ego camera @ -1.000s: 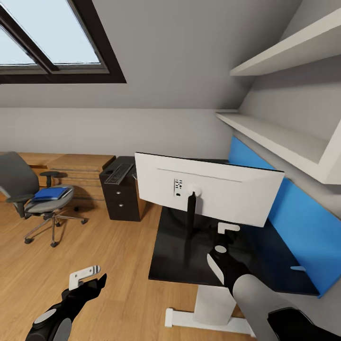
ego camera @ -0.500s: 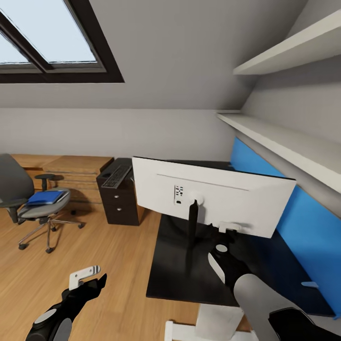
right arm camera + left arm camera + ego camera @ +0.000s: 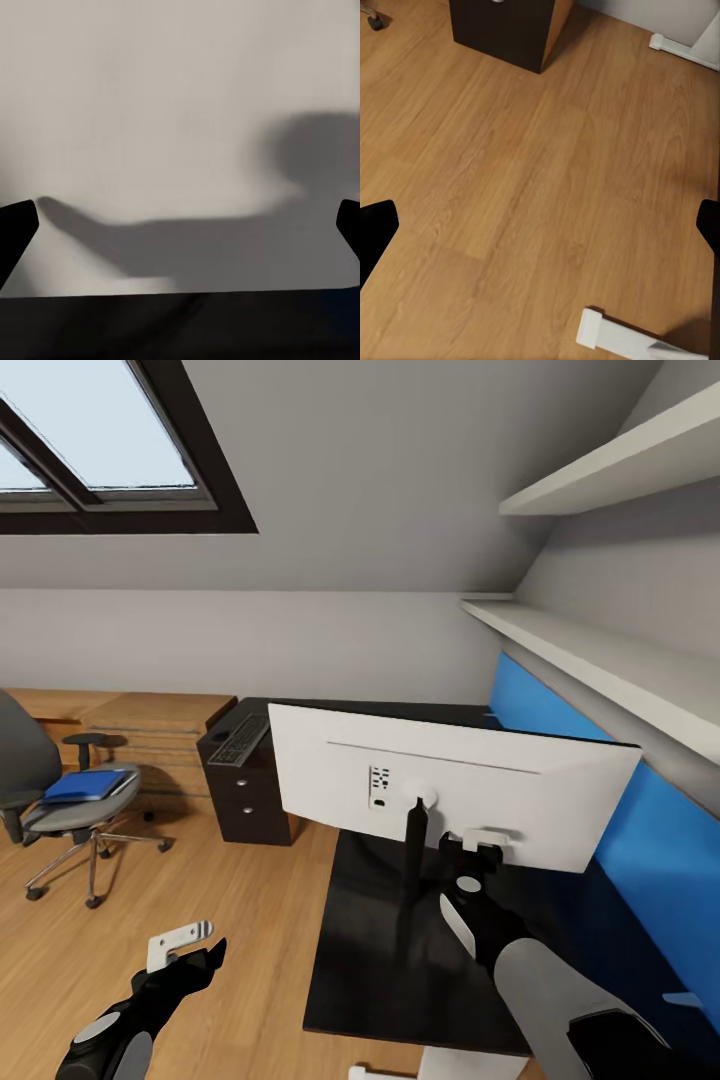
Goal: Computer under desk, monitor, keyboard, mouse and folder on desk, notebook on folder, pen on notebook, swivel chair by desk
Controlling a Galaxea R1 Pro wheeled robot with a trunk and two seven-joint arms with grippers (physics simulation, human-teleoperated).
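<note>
Attic bedroom with a home-office corner.
A skylight (image 3: 100,445) in the sloped ceiling, wood floor (image 3: 250,920), low light-wood cabinets (image 3: 150,720), wall shelves (image 3: 600,650), and a black desk (image 3: 380,960) with monitor (image 3: 450,785) and swivel chair (image 3: 60,800) show it.

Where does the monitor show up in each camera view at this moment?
Head view: the monitor stands at centre on the desk, its pale back toward the camera.
Right wrist view: its pale back spans the upper part, above the black desk top.
Left wrist view: wood floor and the desk's drawer unit.
Shared landmark: the desk.
</note>
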